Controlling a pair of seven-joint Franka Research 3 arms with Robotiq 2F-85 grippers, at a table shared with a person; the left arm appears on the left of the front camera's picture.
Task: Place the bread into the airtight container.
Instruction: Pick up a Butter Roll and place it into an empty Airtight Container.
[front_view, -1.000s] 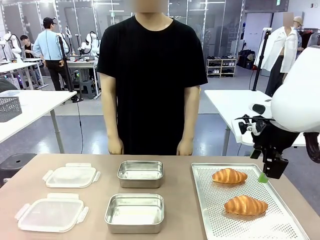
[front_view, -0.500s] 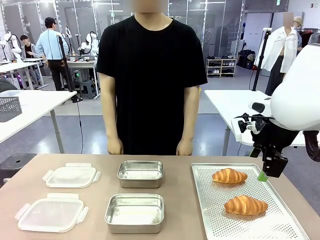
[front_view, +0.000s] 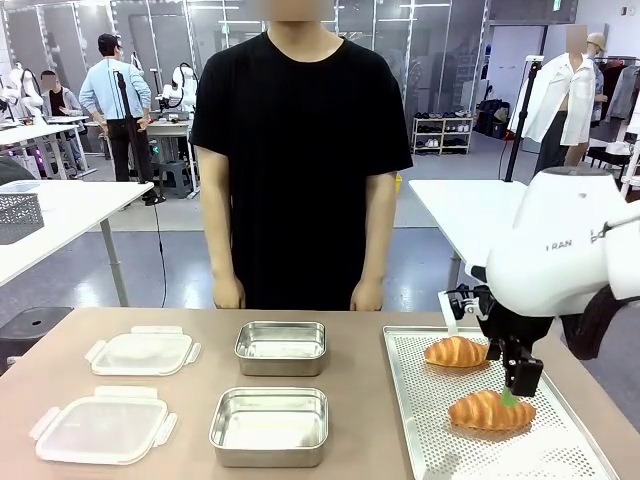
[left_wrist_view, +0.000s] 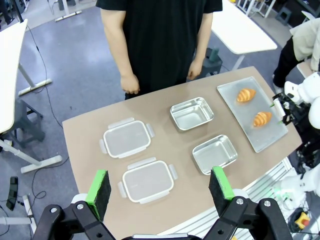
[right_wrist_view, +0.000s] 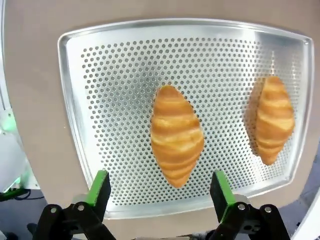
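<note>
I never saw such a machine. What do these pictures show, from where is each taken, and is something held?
This is a robot with two white arms at a table; a person stands opposite. The front picture looks across it. On the table lie two plastic lids, two metal containers and a tray with two croissants. The other two pictures come from wrist cameras. One shows the right fingers, green-padded and open, over the nearer croissant; the other shows the left fingers, also open, high above the table. Nothing is held.
</note>
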